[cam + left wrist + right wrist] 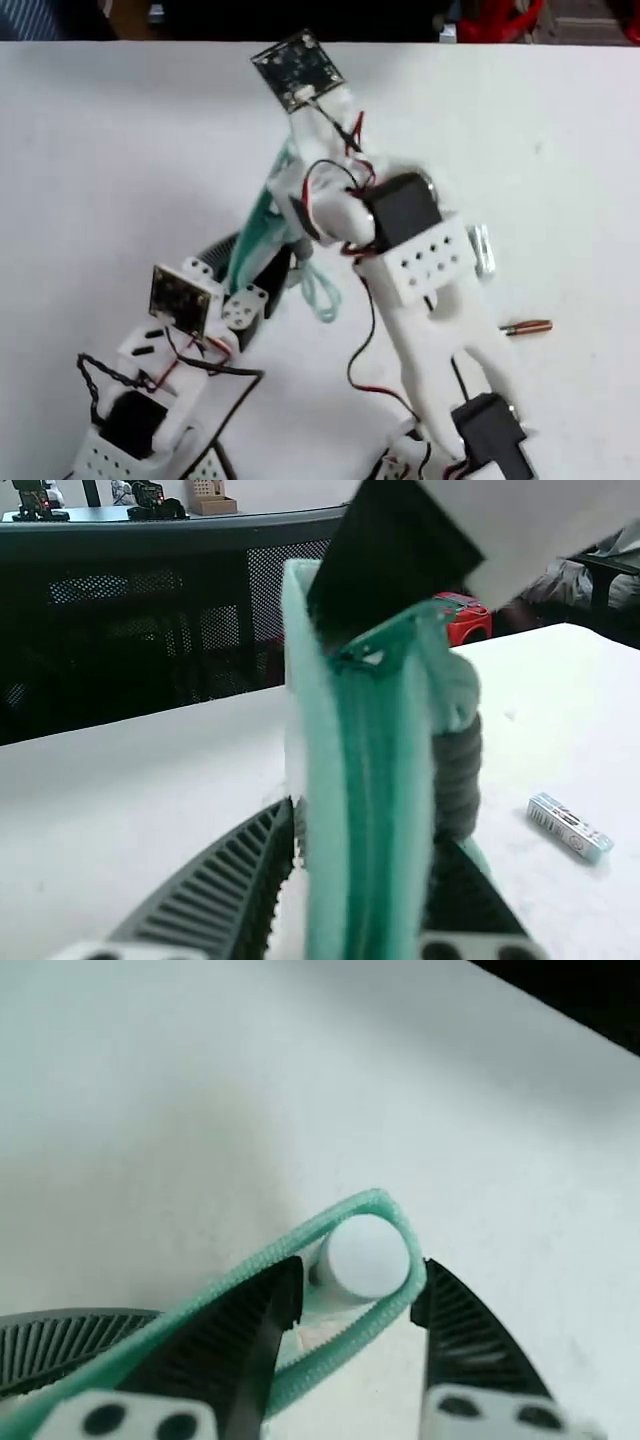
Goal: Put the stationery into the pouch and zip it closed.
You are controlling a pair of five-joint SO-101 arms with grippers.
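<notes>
The teal pouch (248, 240) stands upright on the table with my left gripper (262, 265) shut on it. In the left wrist view its zipper edge (362, 780) faces the camera between the fingers (215, 895). My right gripper (290, 200) hangs over the pouch's top end. In the right wrist view the gripper (360, 1272) is open, its fingers astride the open pouch mouth (235, 1278). A white-ended cylinder (366, 1256) sits upright inside that mouth, and its grey side (457, 780) shows beside the zipper.
A small pale-blue box-shaped piece (568, 827) lies on the white table to the right of the arms (480, 250). A copper-brown pen (527, 327) lies nearer the front right. The pouch's loop strap (322, 290) trails on the table.
</notes>
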